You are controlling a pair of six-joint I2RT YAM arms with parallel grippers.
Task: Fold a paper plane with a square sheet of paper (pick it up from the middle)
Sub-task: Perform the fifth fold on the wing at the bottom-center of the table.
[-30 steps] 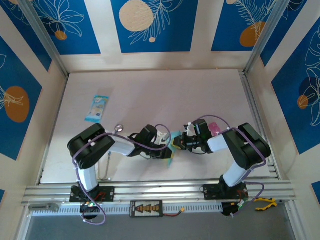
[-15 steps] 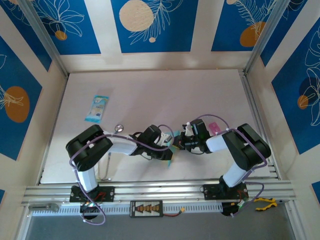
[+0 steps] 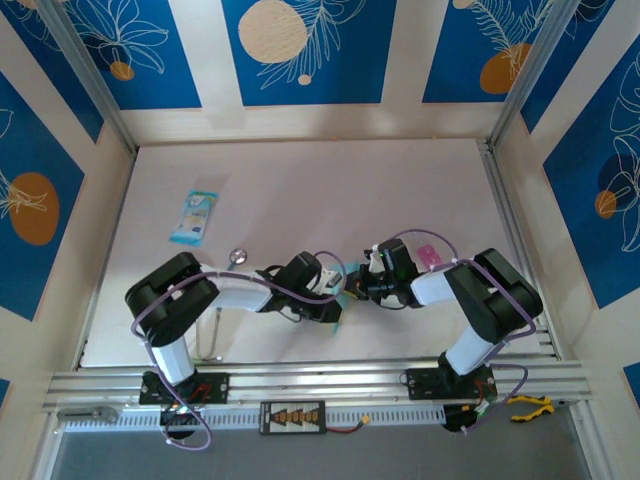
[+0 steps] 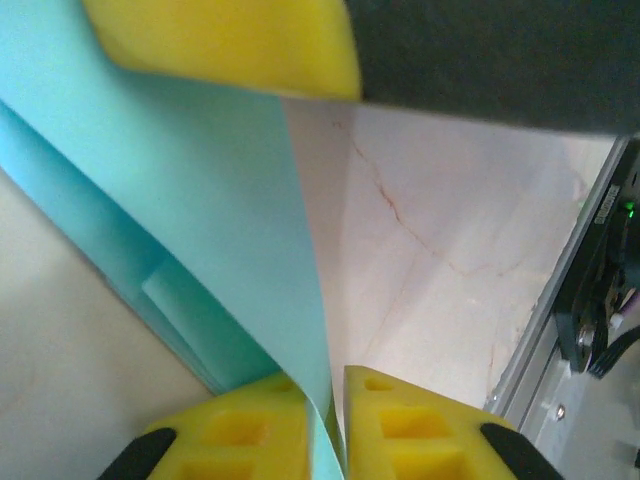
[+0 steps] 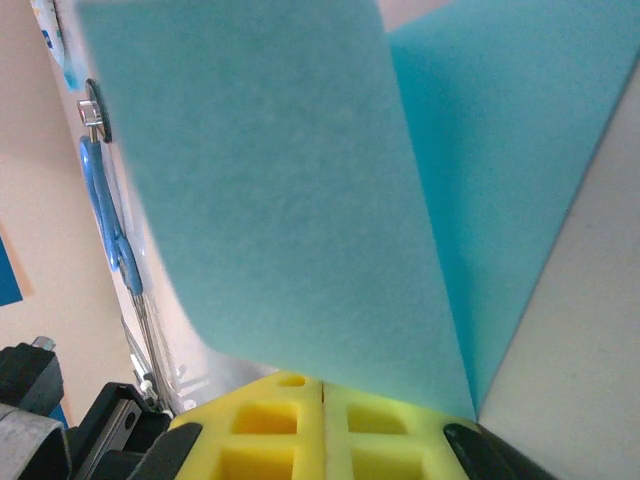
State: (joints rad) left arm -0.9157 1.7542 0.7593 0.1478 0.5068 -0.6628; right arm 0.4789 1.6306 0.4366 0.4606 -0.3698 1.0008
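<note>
The light-blue sheet of paper [image 3: 341, 303] hangs folded between my two grippers near the table's front middle. My left gripper [image 3: 337, 293] is slightly open around it, and in the left wrist view a thin edge of the paper [image 4: 200, 200] runs down between the yellow pads at the gripper [image 4: 335, 425]. A yellow fingertip [image 4: 230, 40] of the other gripper presses the same sheet at the top. My right gripper [image 3: 358, 285] is shut. In the right wrist view the paper [image 5: 290, 200] rises in two layers from the closed pads at the gripper [image 5: 322, 395]. Whether it has a plane's shape I cannot tell.
A blue-and-white printed packet [image 3: 194, 216] lies at the far left of the table. A small round metal item [image 3: 238, 256] sits behind the left arm. A pink item [image 3: 428, 256] lies beside the right arm. The aluminium rail [image 3: 320, 380] borders the near edge.
The two grippers have drawn slightly closer together, with the paper still held between them. The left arm's elbow has swung a little to the left.
</note>
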